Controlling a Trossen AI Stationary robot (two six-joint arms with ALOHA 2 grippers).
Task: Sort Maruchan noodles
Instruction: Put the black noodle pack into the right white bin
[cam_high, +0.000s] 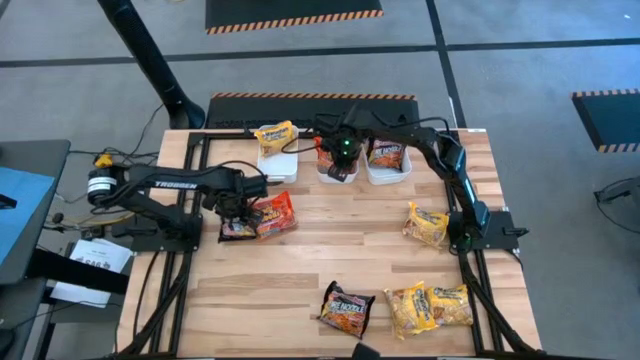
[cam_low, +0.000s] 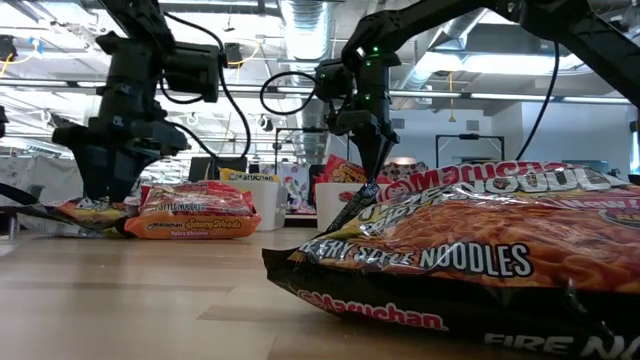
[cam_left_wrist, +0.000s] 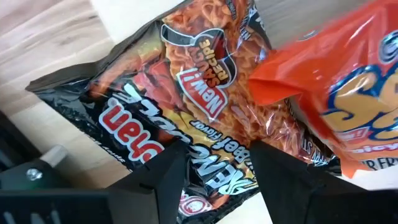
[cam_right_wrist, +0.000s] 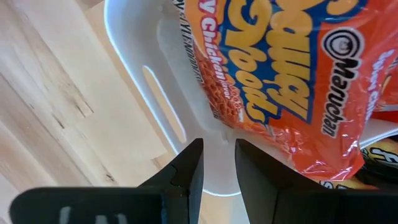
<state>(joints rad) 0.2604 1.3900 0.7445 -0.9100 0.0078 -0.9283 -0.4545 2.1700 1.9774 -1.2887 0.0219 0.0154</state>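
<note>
A dark Maruchan packet (cam_left_wrist: 149, 106) lies flat on the wooden table at the left, with a red packet (cam_high: 275, 213) overlapping its right end. My left gripper (cam_left_wrist: 217, 180) points down close over the dark packet, open, one finger over each side of its near part. My right gripper (cam_right_wrist: 217, 165) hangs over the middle white bin (cam_right_wrist: 143, 81) at the far side. Its fingers stand a narrow gap apart with the bin's rim between them. An orange-red packet (cam_right_wrist: 280, 68) lies in that bin.
Three white bins stand in a row at the far edge. The left bin (cam_high: 278, 165) has a yellow packet (cam_high: 275, 135) on it, and the right bin (cam_high: 388, 175) holds a dark packet. Yellow packets (cam_high: 425, 222) (cam_high: 430, 307) and a dark packet (cam_high: 347, 308) lie at the right and near edge.
</note>
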